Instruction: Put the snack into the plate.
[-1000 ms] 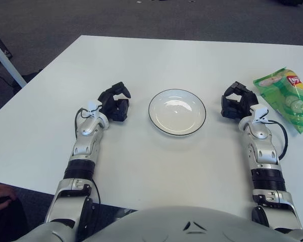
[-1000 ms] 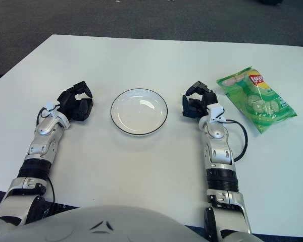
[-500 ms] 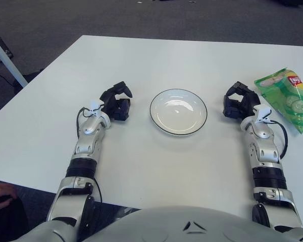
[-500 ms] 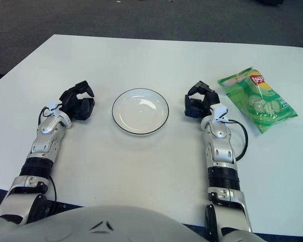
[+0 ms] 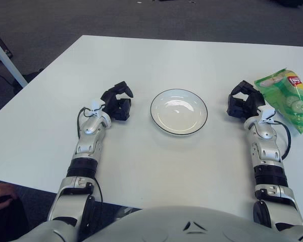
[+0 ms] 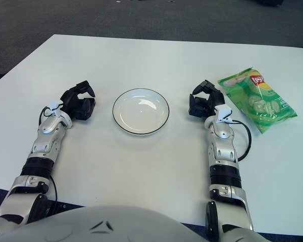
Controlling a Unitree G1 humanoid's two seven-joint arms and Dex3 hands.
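My arms reach up from the bottom of the frame over the white desk (image 5: 141, 171). Left hand (image 5: 117, 99) sits left of centre, fingers curled on nothing, idle beside the plate (image 5: 179, 111). The plate is empty at mid-frame, so nothing is done yet: reach, grasp, carry and drop all remain. My right hand (image 6: 202, 100), fingers curled and empty, hovers right of the plate, just short of the green snack bag (image 6: 256, 98) lying flat at the right edge. Since a second ago that hand has slid rightward, closing only a little of the gap to the bag.
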